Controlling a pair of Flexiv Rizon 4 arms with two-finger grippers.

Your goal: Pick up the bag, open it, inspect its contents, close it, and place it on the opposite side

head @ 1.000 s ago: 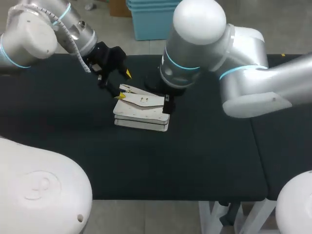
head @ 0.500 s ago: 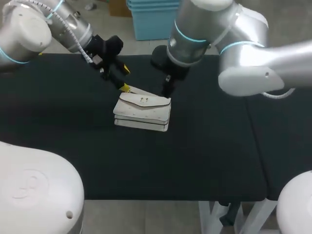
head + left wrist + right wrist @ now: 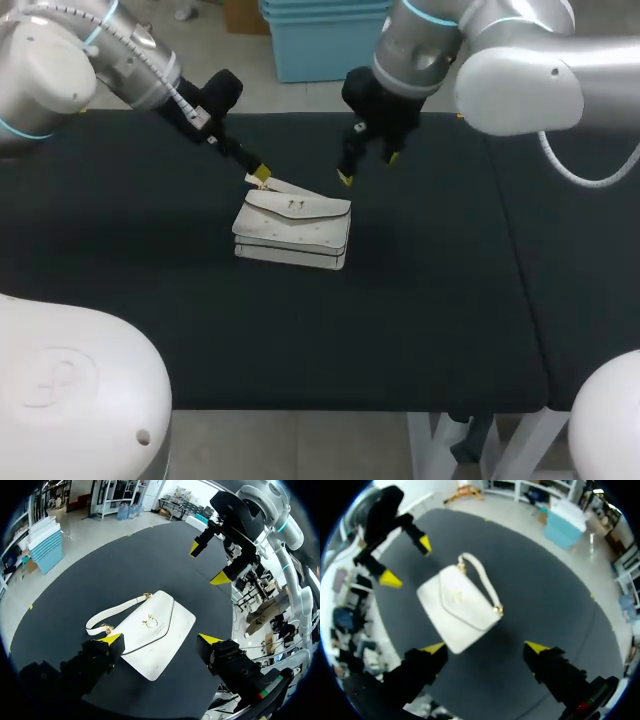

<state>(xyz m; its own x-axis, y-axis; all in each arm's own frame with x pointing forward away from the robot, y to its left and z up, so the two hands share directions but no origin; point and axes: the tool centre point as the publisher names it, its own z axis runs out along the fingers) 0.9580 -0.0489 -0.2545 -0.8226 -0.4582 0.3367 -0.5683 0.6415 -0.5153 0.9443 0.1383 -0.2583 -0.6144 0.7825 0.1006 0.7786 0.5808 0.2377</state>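
Observation:
A white flap bag with a gold clasp lies flat and closed on the black table, its strap resting along its far edge. My left gripper hovers open just behind the bag's far left corner, and the bag shows below, between its fingers, without touching them. My right gripper hangs open above and behind the bag's far right corner, holding nothing. From the right wrist the bag lies ahead of that open gripper, with my left gripper beyond it.
Dark cloth spreads out on all sides of the bag. A seam between two tabletops runs at the right. My right gripper shows past the bag in the left wrist view.
My right gripper has moved away from the bag's right end and drawn back toward the far right. My left gripper has pulled back slightly. The bag has stayed put.

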